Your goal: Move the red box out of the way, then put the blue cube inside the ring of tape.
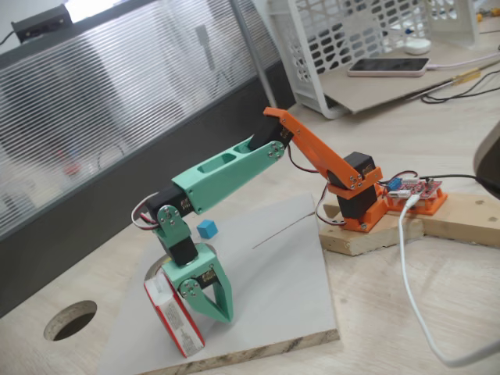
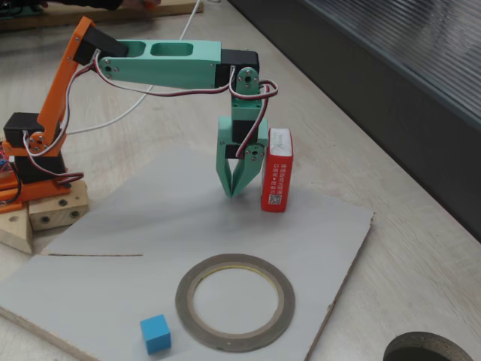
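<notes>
The gripper [image 2: 239, 189] is seen pointing down at the grey board [image 2: 113, 278], its green fingers drawn nearly together at the tips and nothing held between them. The red box [image 2: 277, 171] stands upright on its end immediately beside the fingers, on their right in that fixed view, and contact between the outer finger and the box face appears likely but cannot be confirmed. In the other fixed view the red box [image 1: 174, 316] is found close to the board's near edge, beside the gripper [image 1: 221, 312].

The step in hand is judged to be the clearing of the box. Because the box is tall and narrow as it stands, a push high on its face would probably topple it; a low, slow, steady sideways push is advised, directed away from the ring of tape [image 2: 234, 302] and the blue cube [image 2: 155, 333], which lie well apart from the box toward the front of the board. The cube sits just outside the ring, not inside it.
</notes>
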You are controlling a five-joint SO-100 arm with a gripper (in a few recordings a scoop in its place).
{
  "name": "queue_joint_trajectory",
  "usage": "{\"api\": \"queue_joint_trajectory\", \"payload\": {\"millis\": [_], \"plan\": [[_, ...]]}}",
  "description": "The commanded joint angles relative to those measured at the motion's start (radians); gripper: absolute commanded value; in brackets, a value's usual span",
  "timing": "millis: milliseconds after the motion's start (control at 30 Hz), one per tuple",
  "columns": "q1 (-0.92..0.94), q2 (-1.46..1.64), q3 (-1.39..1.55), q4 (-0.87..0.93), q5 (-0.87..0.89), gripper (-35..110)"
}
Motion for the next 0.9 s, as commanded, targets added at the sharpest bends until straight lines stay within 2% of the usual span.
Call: {"api": "queue_joint_trajectory", "payload": {"millis": [0, 867], "plan": [[-0.012, 0.018, -0.026, 0.006, 0.026, 0], [-0.014, 0.028, -0.025, 0.018, 0.026, 0]]}}
